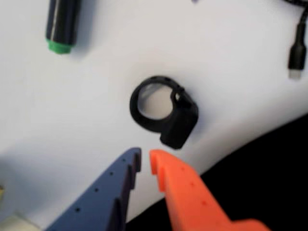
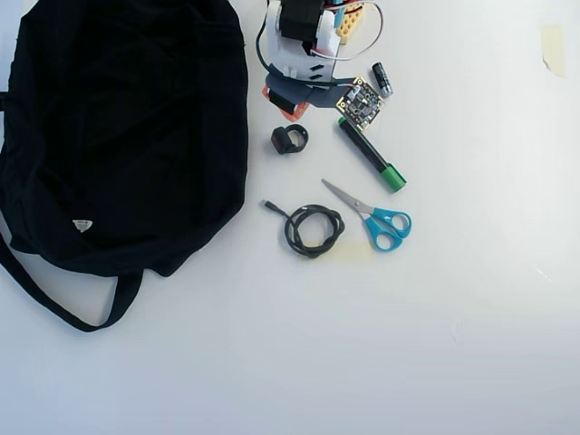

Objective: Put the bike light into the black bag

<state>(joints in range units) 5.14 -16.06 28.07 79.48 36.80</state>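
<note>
Black soft fabric, the black bag [image 2: 127, 136] lies left of the bike light [image 2: 289, 140], which rests on the table. The gripper [image 1: 145, 161], nearly closed and empty, hovers just beside it. The light looks small, light and rigid; the blocky body seems a better hold than the rubber loop.

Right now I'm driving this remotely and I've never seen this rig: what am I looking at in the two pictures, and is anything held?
It is a small robot arm with a two-finger gripper, one blue finger, one orange. The wrist view rides on the arm; the overhead view looks straight down on the white table. The gripper holds nothing; its tips sit nearly together just short of the small black bike light with a rubber loop. Beside it lie the big black fabric bag, a green-capped marker, blue-handled scissors and a coiled black cable.
</note>
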